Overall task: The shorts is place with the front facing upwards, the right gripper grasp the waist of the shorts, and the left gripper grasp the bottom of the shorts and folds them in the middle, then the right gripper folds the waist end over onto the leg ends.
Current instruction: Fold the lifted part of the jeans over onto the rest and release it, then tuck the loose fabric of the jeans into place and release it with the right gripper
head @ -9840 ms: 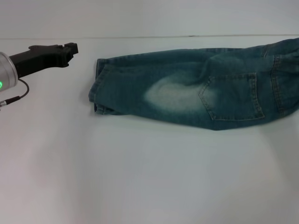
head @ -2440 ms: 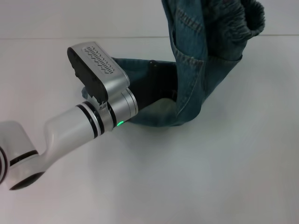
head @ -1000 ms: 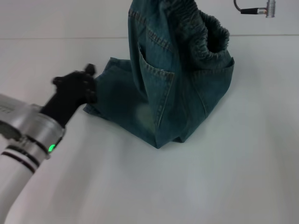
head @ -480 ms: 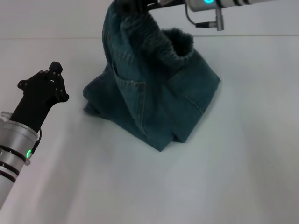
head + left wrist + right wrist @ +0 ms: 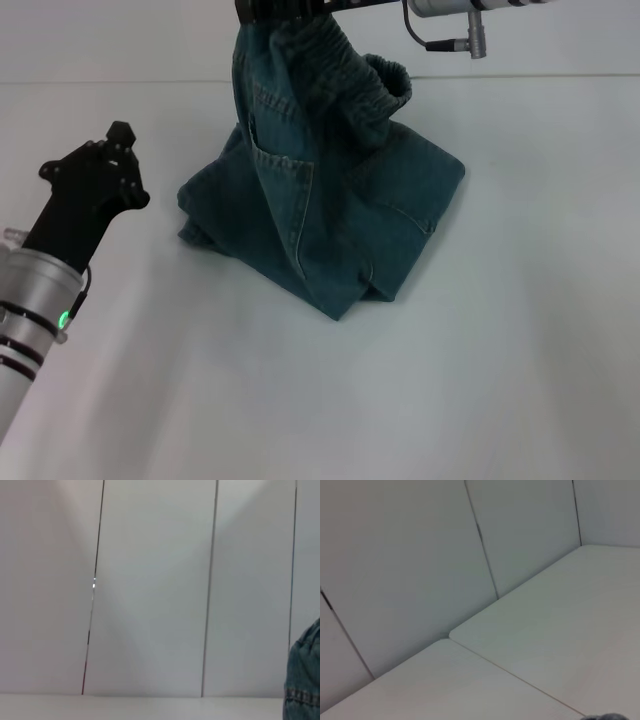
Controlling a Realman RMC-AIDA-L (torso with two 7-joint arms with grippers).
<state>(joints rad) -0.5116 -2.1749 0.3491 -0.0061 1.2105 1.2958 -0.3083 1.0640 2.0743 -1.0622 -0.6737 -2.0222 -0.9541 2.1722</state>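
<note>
Head view: I see one pair of shorts (image 5: 330, 215) on the bench (image 5: 500, 380), waist (image 5: 320, 40) hoisted, just being let go by my right pincer (image 5: 285, 10); left pincer (image 5: 118, 150) beside, grip state unclear.

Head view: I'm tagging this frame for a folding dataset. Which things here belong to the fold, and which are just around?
Part of the job:
- the shorts
- the waist of the shorts, being released by the right gripper
- the left gripper, off the cloth beside the leg end

Just around:
- the white table
- the panelled wall
</note>
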